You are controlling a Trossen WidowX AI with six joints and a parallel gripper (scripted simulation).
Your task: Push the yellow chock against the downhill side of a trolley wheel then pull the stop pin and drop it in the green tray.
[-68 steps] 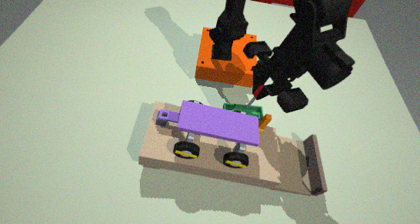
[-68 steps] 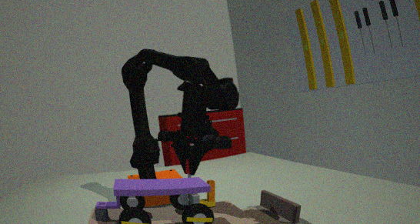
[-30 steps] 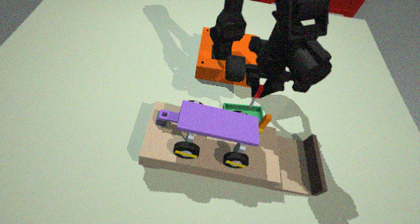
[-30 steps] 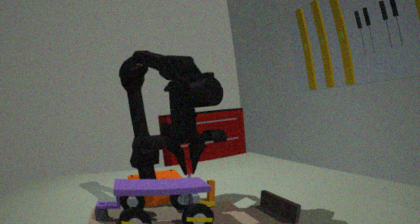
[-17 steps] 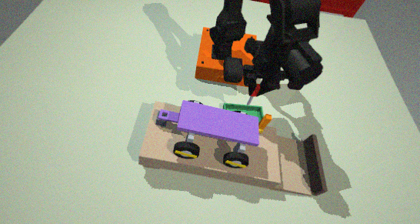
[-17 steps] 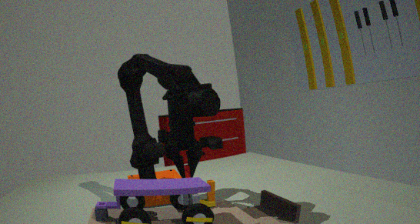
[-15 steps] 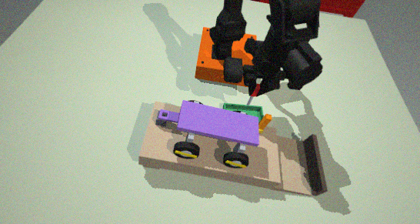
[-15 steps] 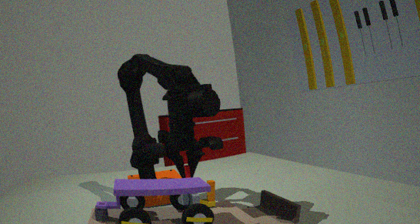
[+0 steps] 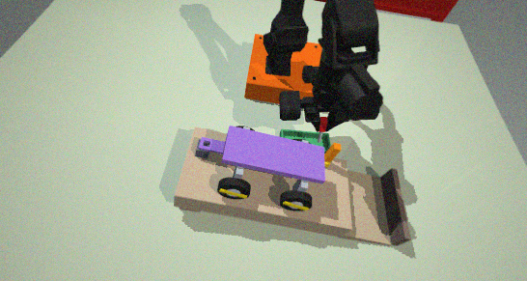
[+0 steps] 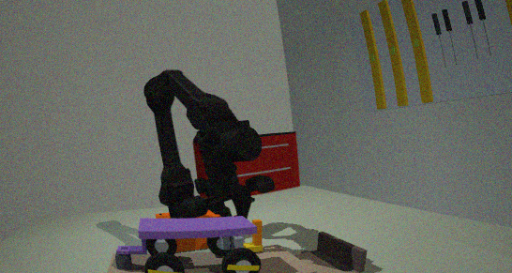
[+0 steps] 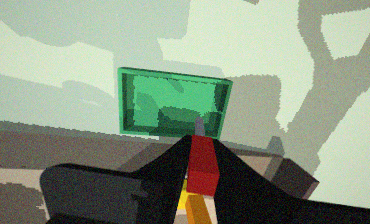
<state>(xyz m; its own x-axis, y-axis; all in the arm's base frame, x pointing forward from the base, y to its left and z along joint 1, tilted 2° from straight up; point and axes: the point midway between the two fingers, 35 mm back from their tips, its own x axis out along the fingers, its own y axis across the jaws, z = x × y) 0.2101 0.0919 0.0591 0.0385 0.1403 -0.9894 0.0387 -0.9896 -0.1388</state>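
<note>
Red-headed stop pin (image 11: 203, 165) sits clamped in the gripper (image 11: 202, 172), shaft tip hanging just above the green tray (image 11: 128, 100). I'd centre it over the tray's floor before letting go, well clear of the trolley (image 9: 273, 154).

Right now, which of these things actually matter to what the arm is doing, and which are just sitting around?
Part of the job:
- stop pin, gripped in the pincer
- green tray
- purple trolley
- yellow chock
- ramp

Just around:
- red cabinet
- yellow bars and black tools on the wall
</note>
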